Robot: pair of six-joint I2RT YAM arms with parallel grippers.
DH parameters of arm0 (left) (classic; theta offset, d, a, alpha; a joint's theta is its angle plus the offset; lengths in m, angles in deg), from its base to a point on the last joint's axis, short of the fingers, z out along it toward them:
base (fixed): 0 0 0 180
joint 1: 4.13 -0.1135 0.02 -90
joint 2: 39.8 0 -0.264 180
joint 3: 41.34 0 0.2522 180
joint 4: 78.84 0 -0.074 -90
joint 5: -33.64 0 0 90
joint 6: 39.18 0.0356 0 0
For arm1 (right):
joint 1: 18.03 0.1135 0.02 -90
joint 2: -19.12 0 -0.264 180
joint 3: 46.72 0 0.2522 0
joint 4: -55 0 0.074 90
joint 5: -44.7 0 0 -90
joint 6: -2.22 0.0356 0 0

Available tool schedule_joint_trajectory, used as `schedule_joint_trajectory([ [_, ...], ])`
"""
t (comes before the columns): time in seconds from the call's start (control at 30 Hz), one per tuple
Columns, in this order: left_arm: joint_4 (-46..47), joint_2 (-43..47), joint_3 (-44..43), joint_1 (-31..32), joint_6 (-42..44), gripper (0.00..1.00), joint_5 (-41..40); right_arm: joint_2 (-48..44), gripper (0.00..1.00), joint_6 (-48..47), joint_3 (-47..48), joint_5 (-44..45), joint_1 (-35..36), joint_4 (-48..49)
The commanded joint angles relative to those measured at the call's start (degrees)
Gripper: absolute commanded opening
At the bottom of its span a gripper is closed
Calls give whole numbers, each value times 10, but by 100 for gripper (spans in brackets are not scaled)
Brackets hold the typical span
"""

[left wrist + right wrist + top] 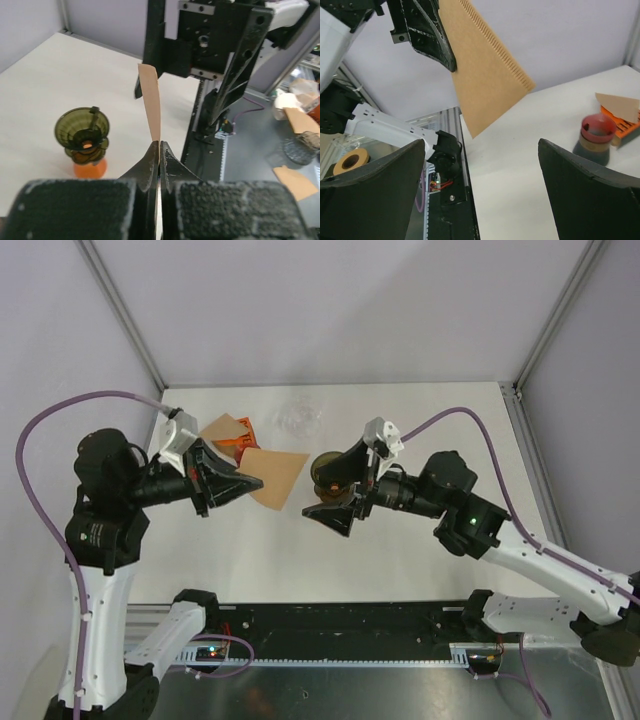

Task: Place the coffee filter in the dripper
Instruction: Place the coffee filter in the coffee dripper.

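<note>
The coffee filter (282, 478) is a flat brown paper cone, held in the air over the table by one corner, with my left gripper (243, 484) shut on it. The left wrist view shows the filter (151, 107) edge-on, rising from my pinched left gripper (159, 148). The dripper (324, 469), a dark olive funnel on an orange base, stands upright right of the filter and shows again in the left wrist view (82, 131). My right gripper (331, 508) is open and empty beside the dripper. In its own view the right gripper (481, 150) faces the hanging filter (485, 75), apart from it.
An orange holder (238, 436) with more brown filters lies at the back left. A clear glass vessel (298, 418) stands behind the dripper. The table's near edge and black rail (330, 625) run well below both grippers.
</note>
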Motion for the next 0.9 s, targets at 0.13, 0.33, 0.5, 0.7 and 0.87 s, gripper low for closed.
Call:
schedule_joint_trajectory([
  [0.13, 7, 32, 16, 3, -42, 0, 77, 52, 92, 48, 15, -119, -5, 163],
  [0.33, 6, 41, 39, 10, -34, 0, 79, 85, 60, 87, 15, -147, -6, 230],
  [0.5, 7, 40, 43, 12, -24, 0, 73, 123, 23, 115, 30, -186, -3, 264],
  [0.7, 7, 31, 44, 12, -27, 28, 60, 128, 0, 125, 37, -209, -14, 237],
  [0.87, -15, 27, 21, 6, 1, 73, 60, 83, 0, 93, 38, -191, -35, 120],
])
